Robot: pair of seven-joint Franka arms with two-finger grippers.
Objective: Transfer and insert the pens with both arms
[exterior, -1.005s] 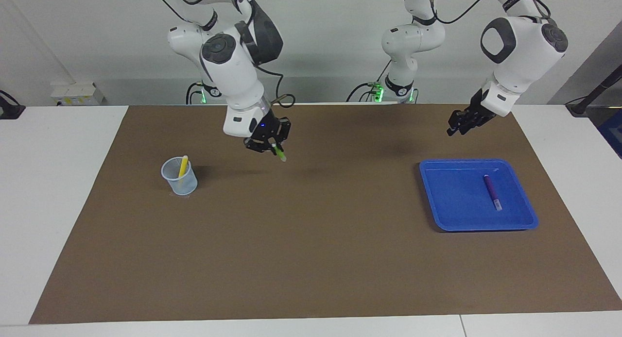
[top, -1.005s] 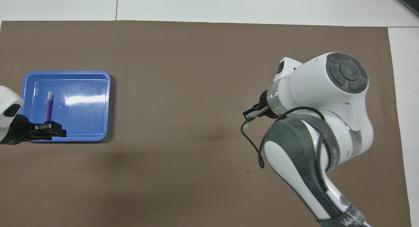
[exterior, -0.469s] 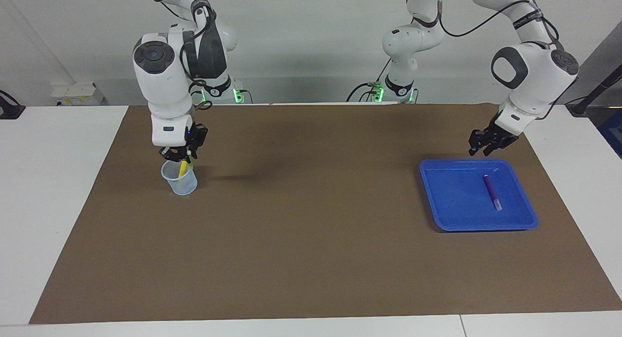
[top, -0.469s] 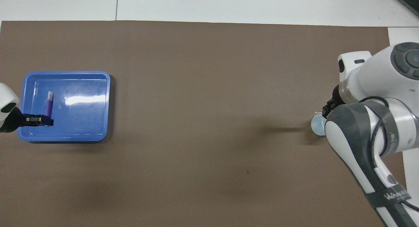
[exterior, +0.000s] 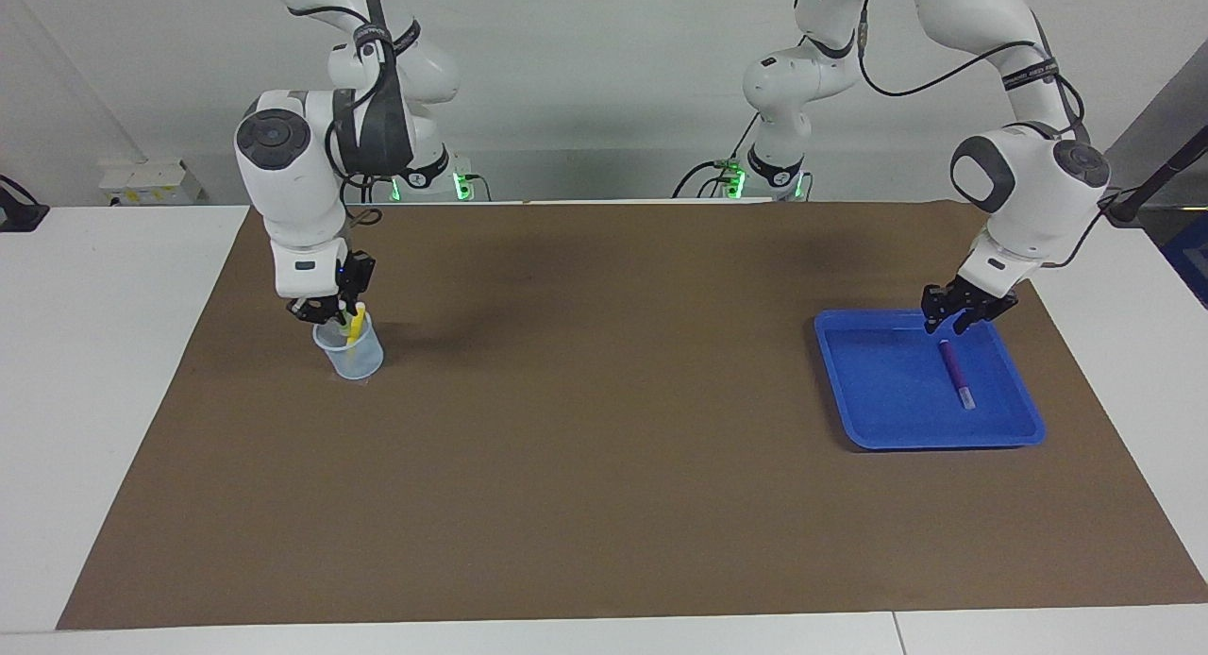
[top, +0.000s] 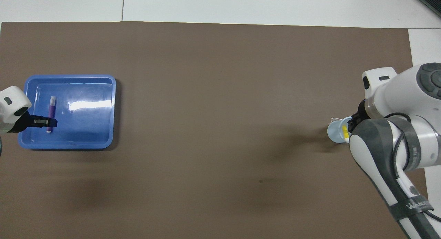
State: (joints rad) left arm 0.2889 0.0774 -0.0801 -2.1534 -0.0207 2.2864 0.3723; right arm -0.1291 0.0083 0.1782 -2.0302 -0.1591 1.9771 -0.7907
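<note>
Toward the right arm's end of the desk [exterior: 113, 400], a clear plastic cup [exterior: 366, 358] stands upright on the brown mat [exterior: 604, 428]. The yellow pen [exterior: 356, 322] is already lodged in it, leaning against the rim with its upper part sticking out. The right gripper [exterior: 330, 310] is held directly over the mouth of the cup, pointing straight down, and its jaws are pressed together. This pose is judged to serve an insertion, because a pen dropped or pushed from there would fall inside the wall of the cup. The lime green pen cannot be made out. Whether it is pinched in those jaws or already in the cup cannot be told, since the gripper hides that spot in both views.

The middle of the mat is left bare.

Toward the left arm's end, a blue tray [exterior: 887, 381] lies flat on the mat. The purple pen [exterior: 954, 372] lies loose in it, with its pale end turned away from the robots. The left gripper [exterior: 948, 325] is hung over the part of the tray nearest the robots, just above the dark end of the purple pen, and its jaws appear spread. No contact with the pen can be seen. The pick-up of this last pen is judged to be the step in hand, and a short descent would be needed before closing.
</note>
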